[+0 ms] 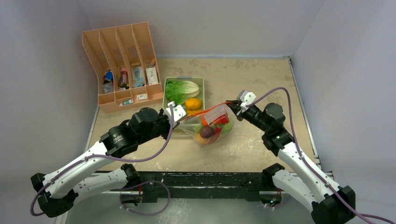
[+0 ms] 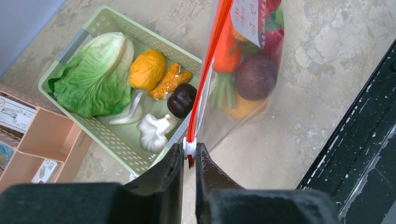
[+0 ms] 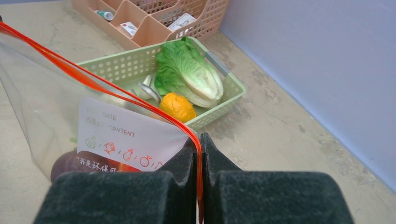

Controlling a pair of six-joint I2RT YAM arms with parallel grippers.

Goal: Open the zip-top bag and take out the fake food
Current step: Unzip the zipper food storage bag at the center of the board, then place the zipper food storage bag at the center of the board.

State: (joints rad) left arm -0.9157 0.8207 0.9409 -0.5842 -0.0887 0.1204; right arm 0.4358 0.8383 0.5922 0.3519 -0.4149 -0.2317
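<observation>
**Bag between two arms**

The bag (image 1: 212, 123), toy food (image 1: 207, 131) inside, is at mid-desk (image 1: 261, 84), with the left end effector (image 1: 173, 112) at its left end and the right end effector (image 1: 232, 105) at its right. A tray (image 1: 184, 78) sits just behind it, and a file rack (image 1: 122, 65) is behind-left.

Twin machines: the left arm (image 1: 88, 164) and right arm (image 1: 301, 164) wear white shells over chunky black joints, bolted to a black base rail (image 1: 201, 185). A mauve cable (image 1: 154, 154) trails along each; the fingers (image 2: 166, 186) are matte black wedges.
</observation>
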